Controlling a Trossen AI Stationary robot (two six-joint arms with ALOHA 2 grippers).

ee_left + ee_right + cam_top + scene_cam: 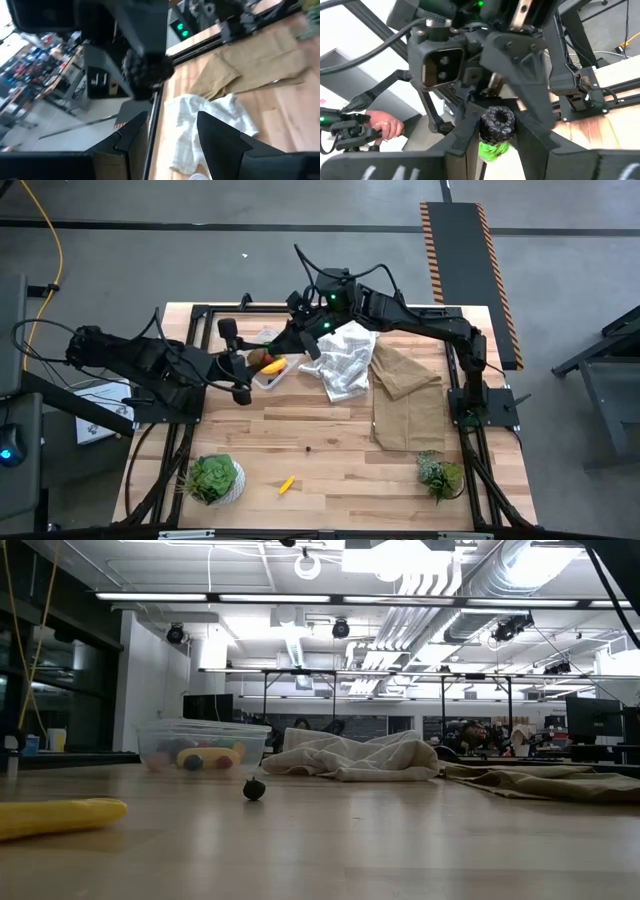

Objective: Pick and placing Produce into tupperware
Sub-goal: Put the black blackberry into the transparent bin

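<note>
Yellow banana piece (287, 485) lying diagonal on table; right pincer (496, 131) clamped on dark berry (497, 123).

Bright ceiling lights (375, 555) glare white in the low view, leaving the table (400, 840) dim. The left wrist view is smeared with motion blur.
</note>
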